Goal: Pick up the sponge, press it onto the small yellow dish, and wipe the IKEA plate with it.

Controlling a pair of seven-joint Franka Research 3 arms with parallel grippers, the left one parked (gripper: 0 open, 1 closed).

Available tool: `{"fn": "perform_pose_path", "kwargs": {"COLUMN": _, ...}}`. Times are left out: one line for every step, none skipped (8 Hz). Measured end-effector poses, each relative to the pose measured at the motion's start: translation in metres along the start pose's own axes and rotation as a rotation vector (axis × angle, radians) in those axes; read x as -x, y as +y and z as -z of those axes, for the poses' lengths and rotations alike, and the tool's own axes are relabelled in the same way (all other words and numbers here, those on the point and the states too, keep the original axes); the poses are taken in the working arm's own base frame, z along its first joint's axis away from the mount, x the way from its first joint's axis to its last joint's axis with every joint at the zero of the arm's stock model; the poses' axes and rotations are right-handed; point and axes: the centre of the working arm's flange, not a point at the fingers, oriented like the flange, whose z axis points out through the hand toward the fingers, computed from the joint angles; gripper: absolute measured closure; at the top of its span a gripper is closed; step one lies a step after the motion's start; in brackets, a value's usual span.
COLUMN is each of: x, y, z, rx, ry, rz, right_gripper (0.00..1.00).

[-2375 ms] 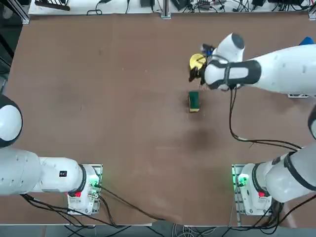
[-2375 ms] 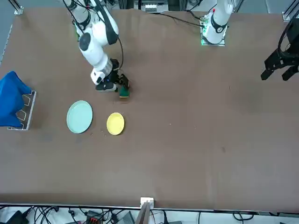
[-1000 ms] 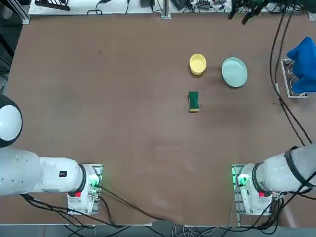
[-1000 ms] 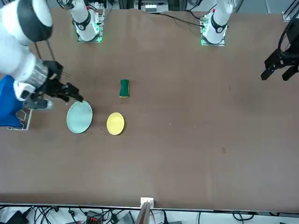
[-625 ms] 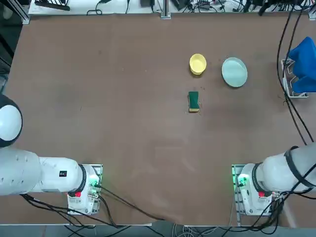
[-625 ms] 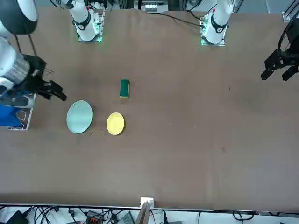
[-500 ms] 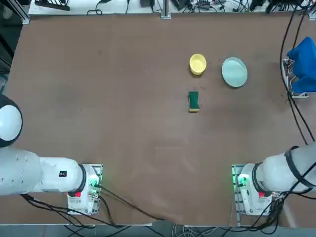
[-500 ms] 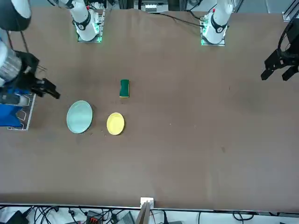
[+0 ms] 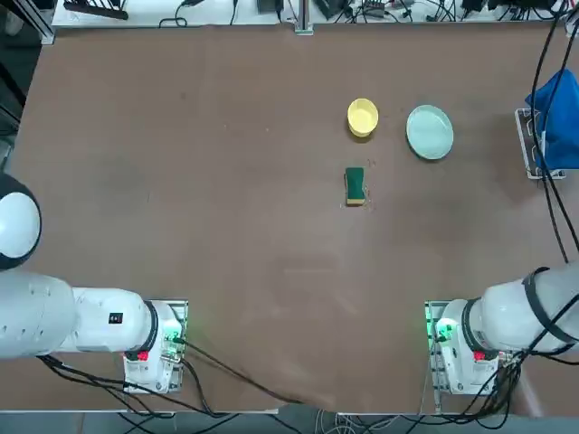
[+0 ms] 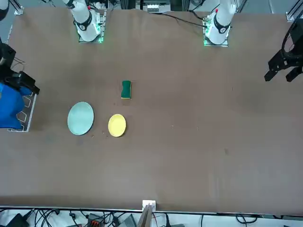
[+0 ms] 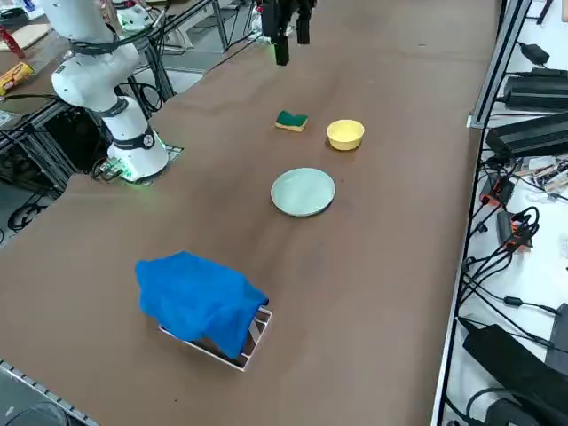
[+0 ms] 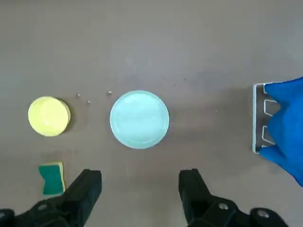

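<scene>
The right gripper [image 12: 139, 189] hung high above the table with its two fingers [image 12: 85, 187] spread wide apart — nothing was between them and they touched nothing. In the wrist view the gap between the fingers framed bare tabletop just short of the IKEA plate [image 12: 139, 119]. In the front view the gripper [image 10: 21, 80] showed at the table's far left edge, over the blue cloth [image 10: 9, 106]; in the side view it [image 11: 288, 27] appeared dark near the top edge.

One sponge [image 9: 355, 184] lay flat on the brown table [image 9: 226, 181], green side up with the yellow layer showing along one edge. It sat alone, apart from both dishes, nearer the robot than either. There was one small yellow dish [image 9: 362, 117], standing upright and empty, and one IKEA plate [image 9: 429, 132] just beside it to the robot's right — the two close together but not touching. A few small crumbs [image 12: 87, 98] lay on the table between the two dishes.

One blue cloth [image 11: 200, 300] was draped over a small metal rack [image 11: 253, 333] at the table's right edge, well apart from the plate.
</scene>
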Motion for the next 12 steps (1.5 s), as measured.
{"fn": "perform_pose_path", "kwargs": {"x": 0.0018, "y": -0.0047, "z": -0.0009, "rx": 0.001, "ry": -0.012, "rz": 0.008, "right_gripper": 0.00}}
{"fn": "perform_pose_path", "kwargs": {"x": 0.0042, "y": -0.0077, "z": -0.0023, "rx": 0.003, "ry": -0.030, "rz": 0.012, "right_gripper": 0.00}}
{"fn": "perform_pose_path", "kwargs": {"x": 0.0060, "y": -0.0086, "z": -0.0036, "rx": 0.004, "ry": -0.045, "rz": 0.014, "right_gripper": 0.00}}
{"fn": "perform_pose_path", "kwargs": {"x": 0.0064, "y": -0.0086, "z": -0.0039, "rx": 0.005, "ry": -0.049, "rz": 0.016, "right_gripper": 0.00}}
{"fn": "perform_pose_path", "kwargs": {"x": 0.0064, "y": -0.0086, "z": -0.0039, "rx": 0.005, "ry": -0.049, "rz": 0.017, "right_gripper": 0.00}}
{"fn": "perform_pose_path", "kwargs": {"x": 0.0064, "y": -0.0086, "z": -0.0039, "rx": 0.005, "ry": -0.049, "rz": 0.018, "right_gripper": 0.00}}
{"fn": "perform_pose_path", "kwargs": {"x": 0.0063, "y": -0.0086, "z": -0.0040, "rx": 0.005, "ry": -0.049, "rz": 0.018, "right_gripper": 0.00}}
{"fn": "perform_pose_path", "kwargs": {"x": 0.0062, "y": -0.0086, "z": -0.0043, "rx": 0.005, "ry": -0.050, "rz": 0.020, "right_gripper": 0.00}}
{"fn": "perform_pose_path", "kwargs": {"x": 0.0061, "y": -0.0089, "z": -0.0046, "rx": 0.004, "ry": -0.050, "rz": 0.032, "right_gripper": 0.00}}
{"fn": "perform_pose_path", "kwargs": {"x": 0.0062, "y": -0.0097, "z": -0.0047, "rx": 0.004, "ry": -0.050, "rz": 0.051, "right_gripper": 0.00}}
{"fn": "perform_pose_path", "kwargs": {"x": 0.0063, "y": -0.0105, "z": -0.0047, "rx": 0.004, "ry": -0.051, "rz": 0.060, "right_gripper": 0.00}}
{"fn": "perform_pose_path", "kwargs": {"x": 0.0065, "y": -0.0118, "z": -0.0048, "rx": 0.004, "ry": -0.051, "rz": 0.065, "right_gripper": 0.00}}
